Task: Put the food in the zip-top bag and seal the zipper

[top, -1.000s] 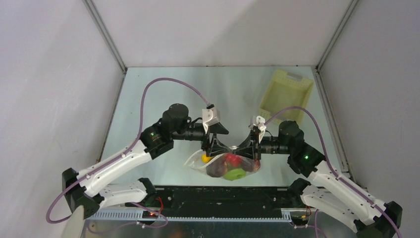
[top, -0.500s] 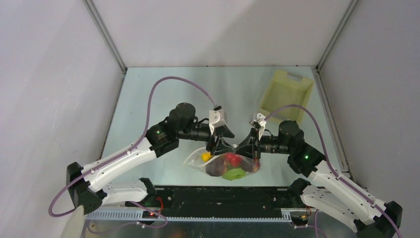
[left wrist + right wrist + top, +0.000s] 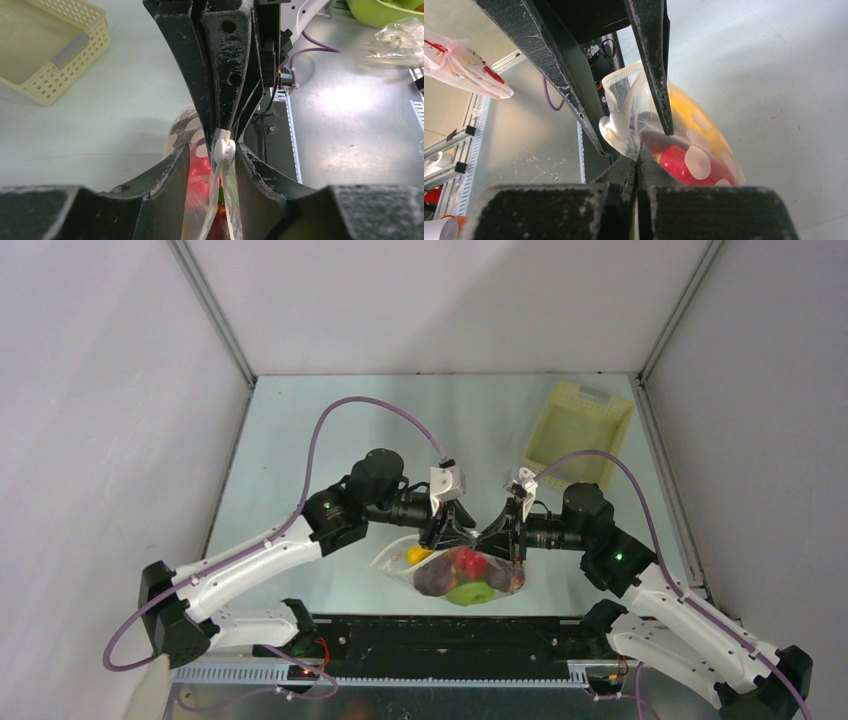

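Observation:
The zip-top bag (image 3: 450, 575) lies at the near table edge and holds the food: yellow (image 3: 414, 556), red (image 3: 468, 562), maroon (image 3: 435, 583) and green (image 3: 472, 592) pieces. My right gripper (image 3: 503, 537) is shut on the bag's mouth edge (image 3: 626, 145), fingers pressed together (image 3: 638, 170). My left gripper (image 3: 447, 532) faces it, almost touching. In the left wrist view its jaws (image 3: 212, 152) stand slightly apart, straddling the zipper (image 3: 220, 200). The white slider (image 3: 223, 149) sits between their tips, against the right gripper's fingers (image 3: 220, 75). Red food shows through the plastic (image 3: 684, 162).
A pale yellow perforated basket (image 3: 578, 430) stands at the back right, also in the left wrist view (image 3: 55, 50). A crinkly plastic bag with red print (image 3: 464, 60) lies beyond the near rail. The black base rail (image 3: 450, 635) runs just in front of the bag.
My left gripper has slid right along the bag's mouth, closing the gap to my right gripper. The right arm and the bag have stayed put.

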Controlling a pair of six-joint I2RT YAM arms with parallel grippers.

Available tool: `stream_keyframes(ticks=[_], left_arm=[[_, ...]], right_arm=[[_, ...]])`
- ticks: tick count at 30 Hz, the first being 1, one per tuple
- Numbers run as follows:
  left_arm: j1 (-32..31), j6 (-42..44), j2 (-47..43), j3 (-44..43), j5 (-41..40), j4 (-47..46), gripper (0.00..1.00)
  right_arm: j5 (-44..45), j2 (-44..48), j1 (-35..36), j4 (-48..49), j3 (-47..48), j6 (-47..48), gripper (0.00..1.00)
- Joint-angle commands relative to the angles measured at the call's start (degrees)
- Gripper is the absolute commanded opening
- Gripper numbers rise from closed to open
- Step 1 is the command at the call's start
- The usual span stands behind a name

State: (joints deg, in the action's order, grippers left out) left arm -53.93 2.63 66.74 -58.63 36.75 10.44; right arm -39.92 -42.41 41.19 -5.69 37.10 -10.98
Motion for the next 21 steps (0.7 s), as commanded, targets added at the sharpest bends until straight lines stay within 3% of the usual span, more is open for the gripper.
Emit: stream_keyframes(ticks=[1, 21], left_arm=[[-0.5, 1.3, 0.0, -3.1, 0.7, -0.9, 0.44], [-1.4, 1.1, -0.8, -3.2, 1.1, -1.5, 0.32]], right_arm=[[-1.1, 0.7, 0.5, 3.6, 3.5, -0.9, 0.00], [0.4, -0.5, 1.0, 4.2, 3.5, -1.6, 0.00]])
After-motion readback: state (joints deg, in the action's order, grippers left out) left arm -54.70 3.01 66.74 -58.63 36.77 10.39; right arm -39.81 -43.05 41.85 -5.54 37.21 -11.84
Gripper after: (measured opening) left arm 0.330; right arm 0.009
